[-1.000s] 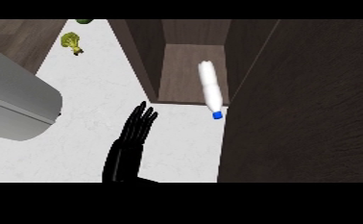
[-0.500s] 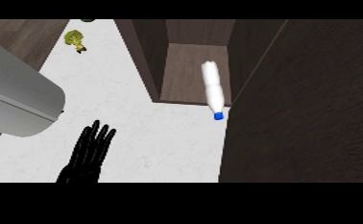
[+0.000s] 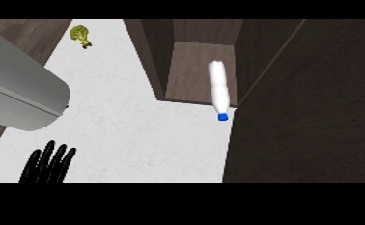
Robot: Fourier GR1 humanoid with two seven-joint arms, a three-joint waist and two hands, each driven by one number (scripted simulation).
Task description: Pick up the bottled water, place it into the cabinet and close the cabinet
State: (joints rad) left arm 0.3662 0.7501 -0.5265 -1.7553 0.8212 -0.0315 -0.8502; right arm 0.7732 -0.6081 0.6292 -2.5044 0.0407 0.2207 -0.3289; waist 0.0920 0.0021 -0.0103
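The bottled water (image 3: 218, 86) is a clear white bottle lying on its side on the floor of the open cabinet (image 3: 191, 69). Its blue cap (image 3: 223, 117) pokes out over the cabinet's front edge above the white counter. The cabinet's dark wooden door (image 3: 299, 118) stands open and fills the right side of the head view. My left hand (image 3: 47, 165) shows at the lower left edge with straight fingers pointing up, open and holding nothing, far from the bottle. The right hand shows nowhere.
A large grey rounded appliance (image 3: 25, 96) sits at the left edge of the white counter (image 3: 143, 122). A small green vegetable (image 3: 81, 35) lies at the far left back. The cabinet's left wall (image 3: 153, 57) juts onto the counter.
My left hand has drawn back from beside the bottle's cap down and left to the lower left edge. The bottle has stayed where it lay.
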